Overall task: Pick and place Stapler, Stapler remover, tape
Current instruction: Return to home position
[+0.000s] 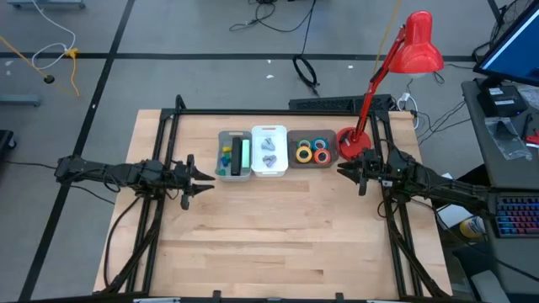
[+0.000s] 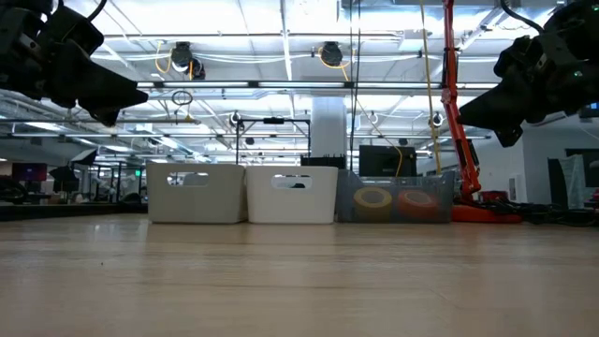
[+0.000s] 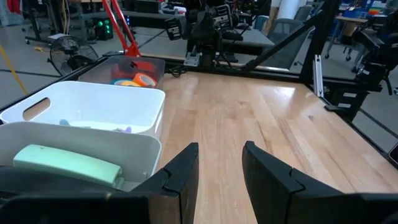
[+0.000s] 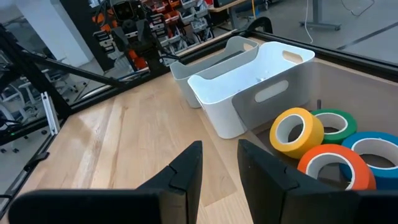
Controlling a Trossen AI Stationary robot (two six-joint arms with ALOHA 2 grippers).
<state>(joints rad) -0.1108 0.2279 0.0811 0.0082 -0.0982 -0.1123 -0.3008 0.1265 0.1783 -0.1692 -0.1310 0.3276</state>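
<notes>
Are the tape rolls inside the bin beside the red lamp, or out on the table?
Inside: all four tape rolls lie within the walls of that bin.

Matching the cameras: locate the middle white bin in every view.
High view: white bin, middle of the three-bin row.
Low view: centre, middle box.
Left wrist view: between the nearest bin and the tape bin.
Right wrist view: just beyond the tape bin.
Shared landmark: the tape bin, beside it in all four.
</notes>
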